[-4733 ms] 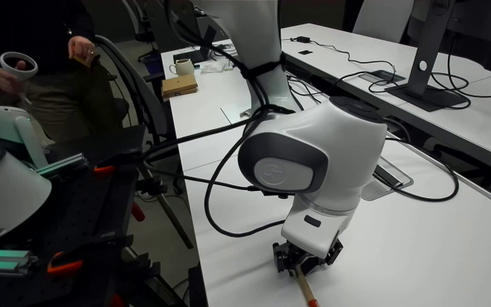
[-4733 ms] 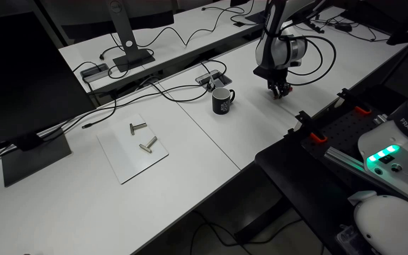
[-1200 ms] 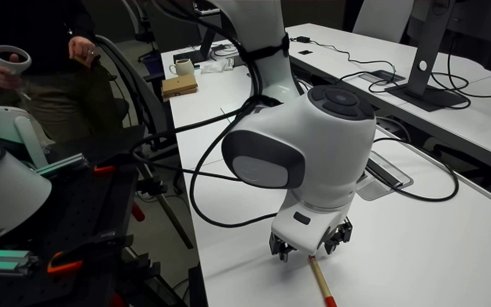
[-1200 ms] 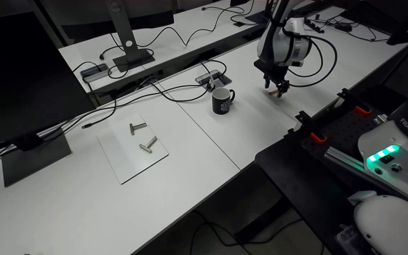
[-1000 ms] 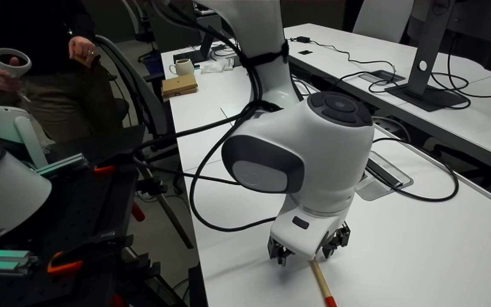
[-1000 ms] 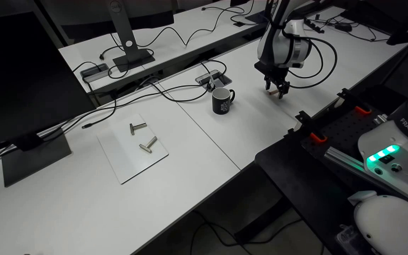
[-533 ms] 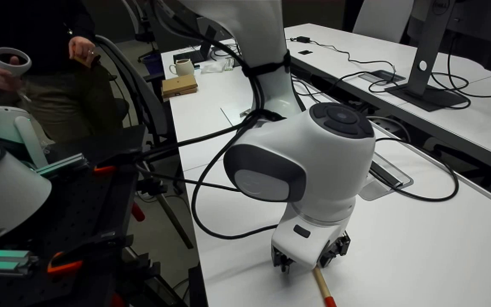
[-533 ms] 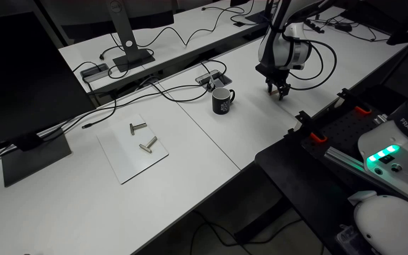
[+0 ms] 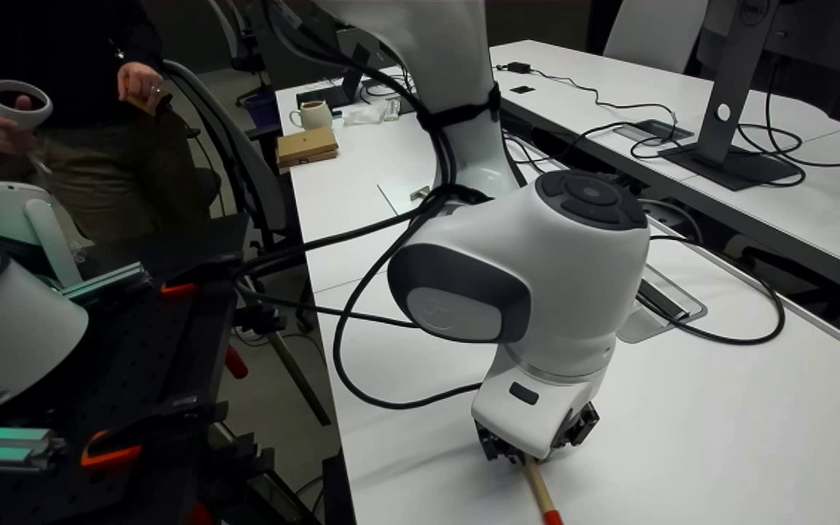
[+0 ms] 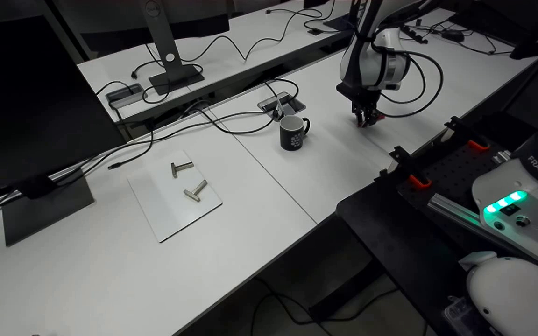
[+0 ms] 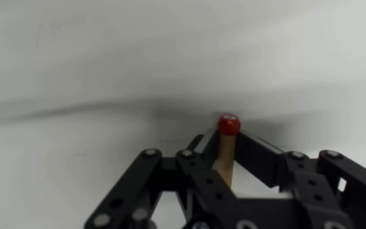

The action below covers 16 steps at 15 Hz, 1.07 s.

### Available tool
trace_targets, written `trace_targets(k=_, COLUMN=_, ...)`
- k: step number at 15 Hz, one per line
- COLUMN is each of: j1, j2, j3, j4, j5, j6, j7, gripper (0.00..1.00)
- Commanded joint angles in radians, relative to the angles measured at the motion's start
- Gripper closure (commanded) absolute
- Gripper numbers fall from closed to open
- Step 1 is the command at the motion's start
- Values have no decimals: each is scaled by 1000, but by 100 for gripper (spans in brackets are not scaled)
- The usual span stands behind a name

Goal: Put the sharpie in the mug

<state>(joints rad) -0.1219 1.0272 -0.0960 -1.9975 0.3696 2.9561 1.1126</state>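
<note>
Lettered "DELL" on monitor stand (image 9: 741, 65), "FRANKA" on robot base (image 10: 537, 205); pinching sharpie (image 9: 540, 490) in gripper (image 11: 228, 136) (with mug (image 10: 291, 134) near cables (image 10: 250, 133) on bench (image 10: 334, 168)).

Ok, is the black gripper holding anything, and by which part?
The thin, round tan-and-red sharpie, pinched in the gripper by its tan shaft, just behind one rounded red tip.

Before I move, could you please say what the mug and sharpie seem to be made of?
The mug: probably smooth ceramic, by its pale inside and looped handle. The sharpie: perhaps plastic or painted wood; tan shaft looks matte, red end catches a highlight.
</note>
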Motion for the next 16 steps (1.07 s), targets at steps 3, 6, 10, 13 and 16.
trace_targets(k=3, j1=19, j2=21, j3=-15, j4=19, j5=25, j6=-14, j7=-7, gripper=97)
trace_targets(k=6, j1=25, j2=16, j3=-18, j4=10, j5=24, j6=-6, j7=-7, gripper=100)
trace_targets(k=10, j1=42, j2=5, j3=-30, j4=1, j5=22, j6=2, j7=-4, gripper=100)
trace_targets(k=13, j1=61, j2=8, j3=-43, j4=5, j5=15, j6=-9, j7=-4, gripper=100)
trace_targets(k=16, j1=54, j2=-5, j3=-24, j4=-4, j5=10, j6=-18, j7=-28, gripper=100)
